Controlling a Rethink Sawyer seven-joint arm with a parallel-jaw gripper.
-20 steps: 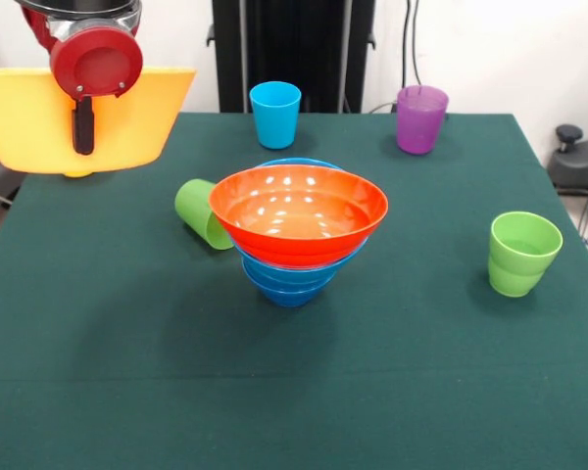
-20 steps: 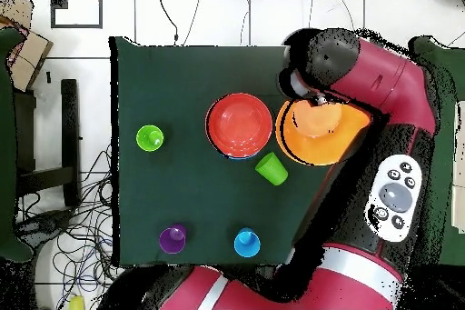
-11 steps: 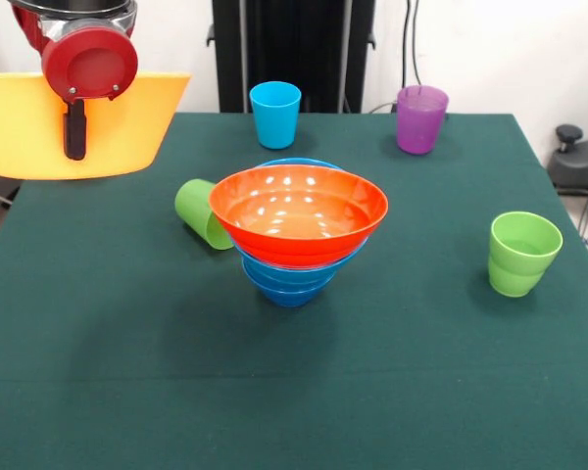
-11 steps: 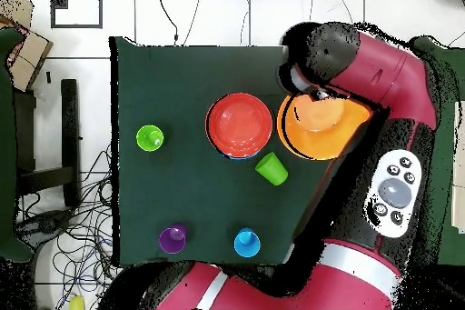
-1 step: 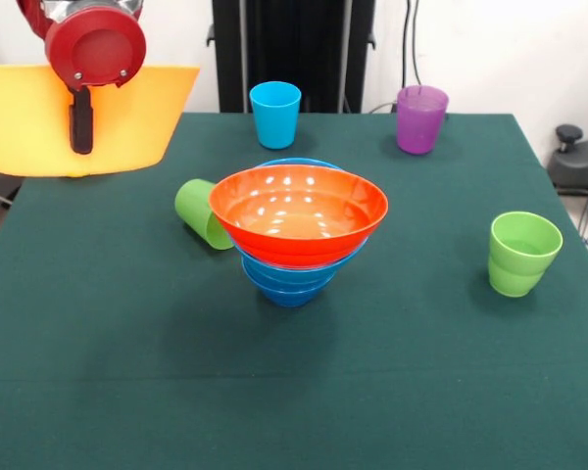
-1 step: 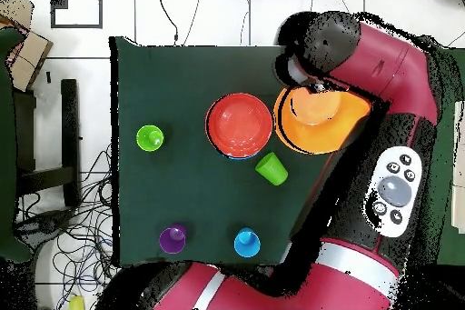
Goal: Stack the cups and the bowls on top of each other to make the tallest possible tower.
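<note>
At upper left of the front view, the gripper (image 5: 78, 122) clamps the yellow-orange bowl (image 5: 24, 122) aloft, beside the tower (image 5: 296, 230).

Yellow-orange bowl (image 5: 83, 117): left rim running off front view's left edge; overhead, arm (image 6: 363, 61) covering its far part. Gripper (image 5: 78, 122): one dark finger showing against bowl wall, other hiding behind it; closure not readable. Tower (image 5: 296, 227): blue bowls mostly hiding under orange-red bowl (image 5: 299, 211), count unclear. Counter (image 5: 127, 392): near edge running off front view's bottom.
</note>
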